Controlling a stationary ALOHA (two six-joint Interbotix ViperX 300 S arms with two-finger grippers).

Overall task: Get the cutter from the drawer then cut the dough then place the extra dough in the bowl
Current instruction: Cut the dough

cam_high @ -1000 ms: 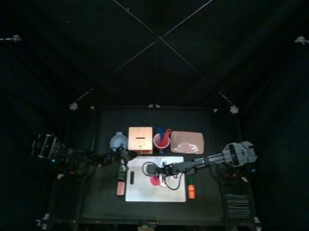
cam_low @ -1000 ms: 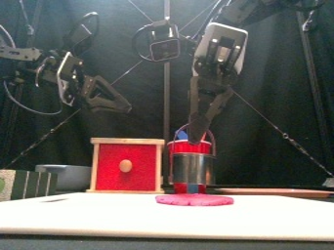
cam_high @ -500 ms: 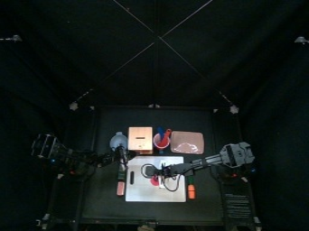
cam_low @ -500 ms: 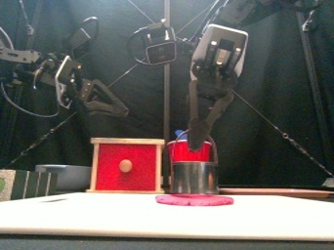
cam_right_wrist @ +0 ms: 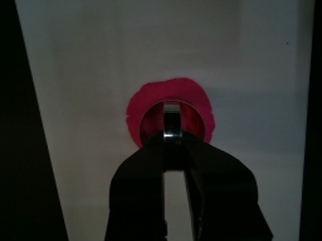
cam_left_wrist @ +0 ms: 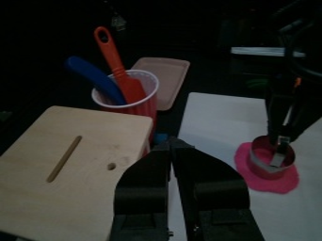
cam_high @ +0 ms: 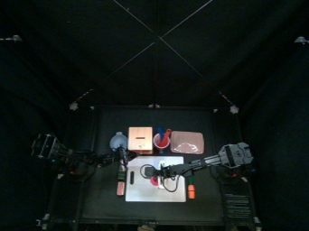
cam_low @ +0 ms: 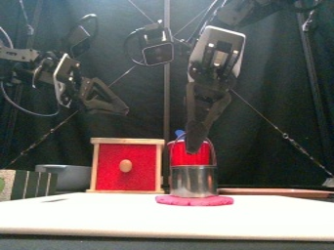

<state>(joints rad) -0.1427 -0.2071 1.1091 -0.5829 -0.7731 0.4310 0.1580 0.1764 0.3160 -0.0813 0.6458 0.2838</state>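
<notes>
Pressing lower than before, the cutter [cam_low: 193, 181] now sits on the dough [cam_low: 194, 201]; right gripper [cam_low: 196, 135] pinches it, left gripper [cam_left_wrist: 172, 151] closed, empty.

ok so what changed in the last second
The right gripper, shut on the cutter, lowered it from just above the dough down onto it. The left gripper, the wooden box and the white board stayed where they were.

Pink dough [cam_low: 194, 201], silver cutter [cam_low: 193, 180], red drawer front [cam_low: 127, 166].
</notes>
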